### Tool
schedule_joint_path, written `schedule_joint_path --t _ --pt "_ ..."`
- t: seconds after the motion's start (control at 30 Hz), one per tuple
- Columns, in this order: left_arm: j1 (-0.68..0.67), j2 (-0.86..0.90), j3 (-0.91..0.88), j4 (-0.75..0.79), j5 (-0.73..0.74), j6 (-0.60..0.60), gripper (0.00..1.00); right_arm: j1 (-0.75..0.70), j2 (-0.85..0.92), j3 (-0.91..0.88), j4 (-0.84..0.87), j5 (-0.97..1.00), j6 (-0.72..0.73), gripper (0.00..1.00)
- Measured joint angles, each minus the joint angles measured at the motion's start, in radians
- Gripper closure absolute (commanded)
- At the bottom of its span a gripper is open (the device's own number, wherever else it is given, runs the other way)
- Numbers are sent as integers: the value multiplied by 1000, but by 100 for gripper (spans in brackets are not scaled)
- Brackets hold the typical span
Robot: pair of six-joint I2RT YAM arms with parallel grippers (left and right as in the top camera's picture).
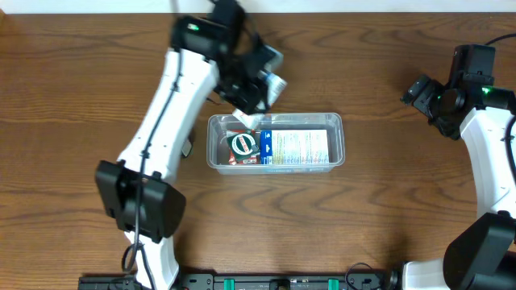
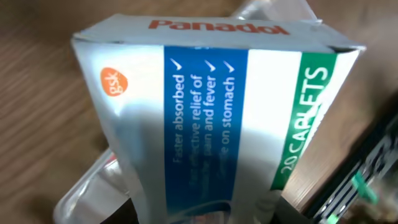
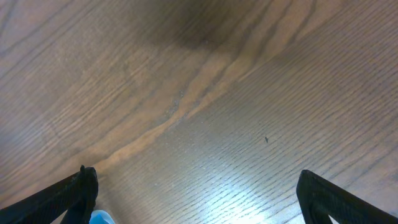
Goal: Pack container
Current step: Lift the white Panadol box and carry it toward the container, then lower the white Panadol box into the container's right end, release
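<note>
The clear container lies mid-table. Inside it are a white-and-blue box, a green item with a round white logo and a red packet. My left gripper hangs over the container's back left corner, shut on a white Panadol box with blue and green bands. That box fills the left wrist view and hides the fingers; its lower end points down at the container's rim. My right gripper stands wide open over bare wood at the far right, with nothing between its fingers.
The right arm stands along the right edge and the left arm's base at the front left. A black rail runs along the table's front edge.
</note>
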Motion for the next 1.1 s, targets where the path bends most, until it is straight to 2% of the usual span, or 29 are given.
schedule_joint_path --t 0.3,0.53,0.6,0.7,0.9,1.1 --pt "-164 2 -90 19 -153 193 60 0 0 0 0 0 0 1" --pt "-207 11 -205 141 -192 332 60 0 0 0 0 0 0 1" --pt "-217 13 -230 179 -198 368 64 0 0 0 0 0 0 1" --pt "-229 14 -251 238 -204 404 71 0 0 0 0 0 0 1" --pt "-238 14 -314 385 -207 441 70 0 0 0 0 0 0 1" --pt "-238 14 -384 417 -207 448 70 0 0 0 0 0 0 1"
